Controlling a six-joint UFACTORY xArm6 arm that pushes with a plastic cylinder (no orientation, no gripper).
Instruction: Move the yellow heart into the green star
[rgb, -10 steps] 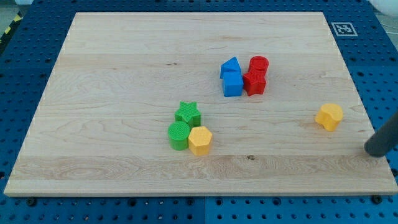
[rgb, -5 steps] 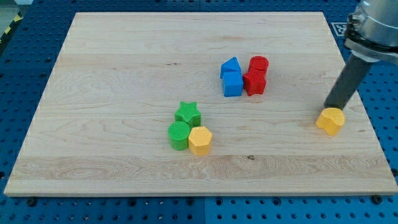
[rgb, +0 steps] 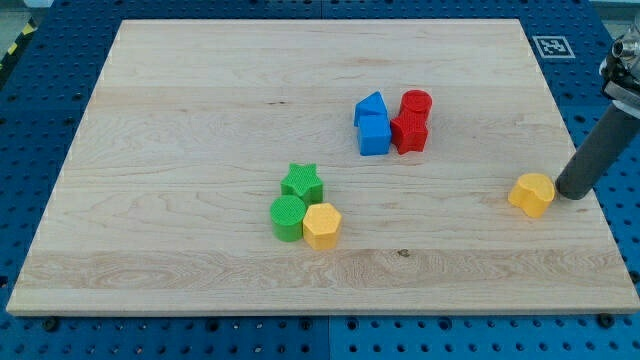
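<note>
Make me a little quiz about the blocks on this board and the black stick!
1. True or false: my tip is on the view's right side of the yellow heart.
2. Which block sits right next to the green star? A) the blue cube B) the green cylinder C) the red cylinder
3. Fill in: the other yellow block, by the green pair, lies toward the view's ______ from the heart.

Key: 1 true, the tip is close beside the heart. 2 B. 3 left.
</note>
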